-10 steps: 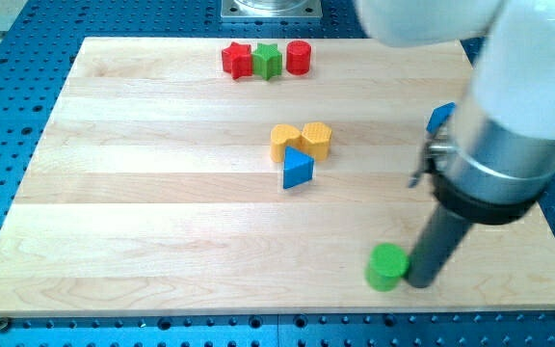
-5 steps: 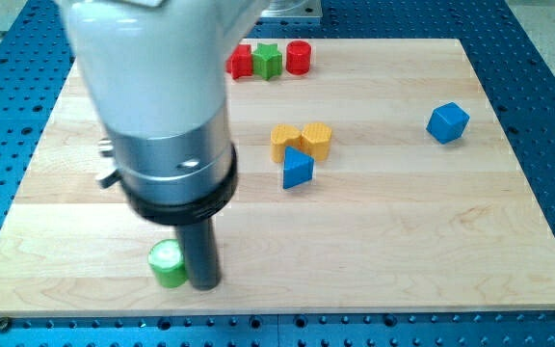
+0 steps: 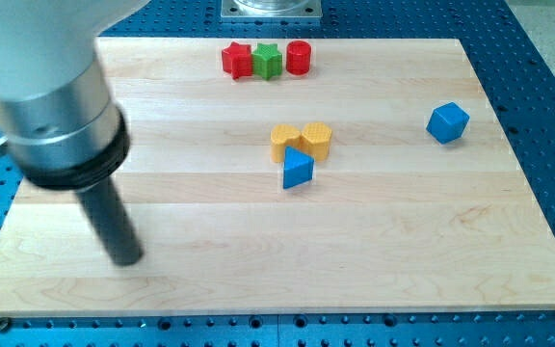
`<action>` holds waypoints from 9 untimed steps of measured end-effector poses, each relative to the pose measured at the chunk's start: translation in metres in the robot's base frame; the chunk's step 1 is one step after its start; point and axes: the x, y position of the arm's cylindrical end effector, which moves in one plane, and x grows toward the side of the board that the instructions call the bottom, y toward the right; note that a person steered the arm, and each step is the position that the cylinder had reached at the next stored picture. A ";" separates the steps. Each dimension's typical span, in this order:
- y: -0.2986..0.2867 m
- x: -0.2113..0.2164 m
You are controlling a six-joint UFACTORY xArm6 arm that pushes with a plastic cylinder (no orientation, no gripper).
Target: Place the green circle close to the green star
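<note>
The green star (image 3: 268, 60) sits near the view's top, between a red star (image 3: 236, 60) on its left and a red circle (image 3: 299, 57) on its right. The green circle does not show anywhere in the view; it may be hidden behind my arm. My tip (image 3: 126, 259) rests on the wooden board (image 3: 403, 241) at the view's lower left, far from the green star.
Two orange blocks (image 3: 285, 142) (image 3: 317, 140) sit side by side at the middle, with a blue triangle (image 3: 297, 170) touching them from below. A blue cube (image 3: 447, 122) lies at the right. My arm's wide body covers the board's upper left.
My tip swept from the lower right to the lower left, pushing the green circle leftward along the bottom. The green circle showed beside the tip before and is now out of sight.
</note>
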 end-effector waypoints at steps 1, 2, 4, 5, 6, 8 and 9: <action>-0.045 0.000; -0.028 -0.031; 0.065 -0.129; 0.103 -0.178; 0.126 -0.206; 0.075 -0.199; 0.046 -0.214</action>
